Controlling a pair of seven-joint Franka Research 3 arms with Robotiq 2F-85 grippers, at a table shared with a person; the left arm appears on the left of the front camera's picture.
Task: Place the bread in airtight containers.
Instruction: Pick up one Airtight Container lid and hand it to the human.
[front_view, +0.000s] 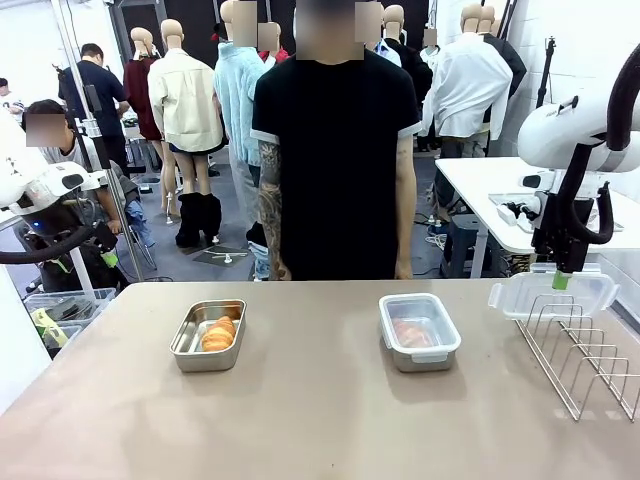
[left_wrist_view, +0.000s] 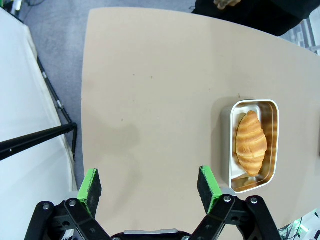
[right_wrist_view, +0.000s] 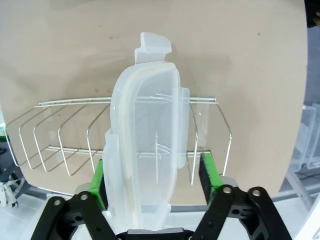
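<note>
**Ana:** Front view showed two steel containers on the table. The left container (front_view: 208, 335) was open with a croissant (front_view: 218, 333) lying in it; the right container (front_view: 419, 331) already wore a clear lid over the second croissant (front_view: 411, 333). So: two pans, two croissants, and two lids counting the loose lid (front_view: 553, 294) at the wire rack (front_view: 585, 352).

**Ben:** And the grippers?

**Ana:** In its wrist view the right gripper (right_wrist_view: 155, 175) had the loose lid standing on edge between its green pads, above the rack. The pads were still wide apart, with a clear gap between the lid and the right-hand pad, so they were not pressing it, only bracketing it. The left gripper (left_wrist_view: 150, 186) hung over bare table with its jaws wide and nothing between them, the open pan (left_wrist_view: 252, 145) off to one side.

**Ben:** How would that lid handle?

**Ana:** Light, I judged, and thin enough to flex; smooth plastic could slip or twist in a pinch. Taking it across the stiffer rim, near the middle of its long sides, looked safest. The tab (right_wrist_view: 154, 44) at its end seemed too small to trust.

**Ben:** The bread?

**Ana:** Soft, flaky, easily crushed, though both pieces looked placed already.
</note>
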